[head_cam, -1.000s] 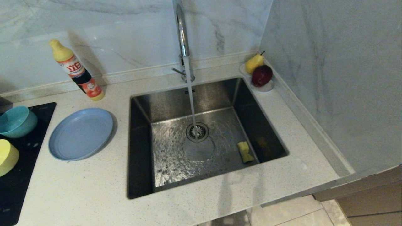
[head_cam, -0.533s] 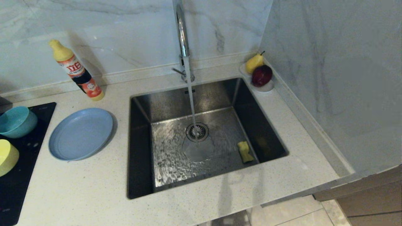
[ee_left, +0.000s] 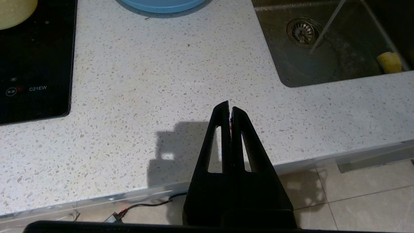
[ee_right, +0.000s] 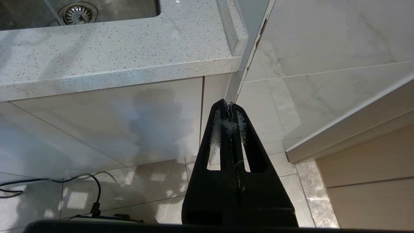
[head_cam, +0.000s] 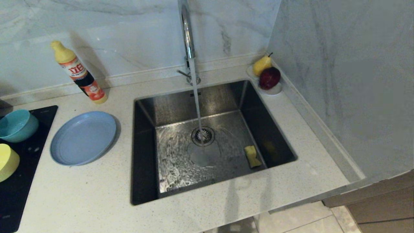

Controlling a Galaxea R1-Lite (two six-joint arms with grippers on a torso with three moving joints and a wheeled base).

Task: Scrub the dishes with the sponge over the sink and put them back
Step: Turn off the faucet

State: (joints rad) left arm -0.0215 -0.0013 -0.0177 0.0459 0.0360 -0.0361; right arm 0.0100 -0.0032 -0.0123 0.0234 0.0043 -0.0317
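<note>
The steel sink (head_cam: 145, 149) has water running from the chrome tap (head_cam: 187, 35) onto its drain. The yellow sponge (head_cam: 252, 156) lies on the sink floor by the right wall, also in the left wrist view (ee_left: 389, 61). On the counter left of the sink rests the grey-blue plate (head_cam: 83, 137). A teal bowl (head_cam: 16, 125) and a yellow bowl (head_cam: 7, 161) sit on the black hob. My left gripper (ee_left: 229, 108) hangs shut and empty over the counter's front edge. My right gripper (ee_right: 228, 106) is shut and empty, above counter height just beyond the front edge.
A dish soap bottle (head_cam: 79, 73) stands at the back left. A white saucer (head_cam: 275, 90) with a pear and a red apple sits in the back right corner. The marble wall (head_cam: 349, 81) closes off the right side. The black hob (head_cam: 16, 194) fills the left edge.
Only the water ripples on the sink floor have shifted. Neither arm nor any dish has moved.
</note>
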